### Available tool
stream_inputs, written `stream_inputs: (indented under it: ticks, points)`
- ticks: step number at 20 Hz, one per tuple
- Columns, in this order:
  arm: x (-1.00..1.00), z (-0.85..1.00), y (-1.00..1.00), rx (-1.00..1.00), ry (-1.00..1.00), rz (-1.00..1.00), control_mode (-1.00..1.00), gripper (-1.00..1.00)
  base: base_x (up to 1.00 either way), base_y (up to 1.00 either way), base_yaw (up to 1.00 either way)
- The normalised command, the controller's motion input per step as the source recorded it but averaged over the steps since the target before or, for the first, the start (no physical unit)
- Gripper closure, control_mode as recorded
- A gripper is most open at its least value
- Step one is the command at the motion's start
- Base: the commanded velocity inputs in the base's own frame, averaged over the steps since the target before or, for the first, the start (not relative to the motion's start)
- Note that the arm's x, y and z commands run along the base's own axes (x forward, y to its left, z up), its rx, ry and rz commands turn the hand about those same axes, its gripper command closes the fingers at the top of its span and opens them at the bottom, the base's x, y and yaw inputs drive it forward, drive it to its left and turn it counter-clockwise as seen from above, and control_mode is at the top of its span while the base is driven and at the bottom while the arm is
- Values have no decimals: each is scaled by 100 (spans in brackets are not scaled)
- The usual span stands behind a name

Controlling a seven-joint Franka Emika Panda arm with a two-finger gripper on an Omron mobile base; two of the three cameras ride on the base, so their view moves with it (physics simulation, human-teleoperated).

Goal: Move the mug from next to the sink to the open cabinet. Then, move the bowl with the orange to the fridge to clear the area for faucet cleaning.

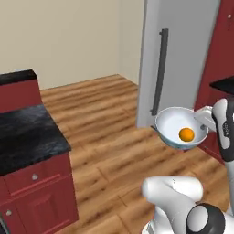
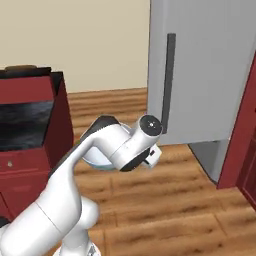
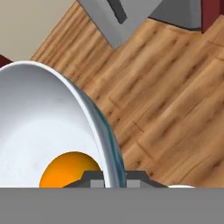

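The fingers (image 3: 109,179) are clamped on the rim of the bowl (image 1: 176,125), which hangs tilted above the wood floor (image 1: 105,137) before the fridge (image 1: 183,55), with the orange (image 1: 186,134) inside. The robot should level the bowl and carry it slowly so the fruit stays put.

Dark red cabinets (image 1: 36,192) with black countertop (image 1: 25,135), apparently stone, on wood floor (image 1: 109,137).

glossy bowl (image 1: 176,125), wood-plank floor (image 1: 105,137), matt fridge (image 1: 183,55)
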Motion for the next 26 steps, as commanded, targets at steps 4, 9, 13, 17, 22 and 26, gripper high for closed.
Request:
stream_inputs:
  ticks: [4, 9, 13, 17, 22, 26]
  points:
    - [0, 0, 0, 0, 0, 0, 100, 100, -13, 48, 75]
    - [0, 0, 0, 0, 0, 0, 100, 100, 47, 15, 54]
    - [0, 0, 0, 0, 0, 0, 100, 100, 67, -15, 10]
    - [0, 0, 0, 0, 0, 0, 100, 100, 61, -70, 7]
    - [0, 0, 0, 0, 0, 0, 100, 100, 51, -53, 5]
    - [0, 0, 0, 0, 0, 0, 100, 100, 66, 0, 0]
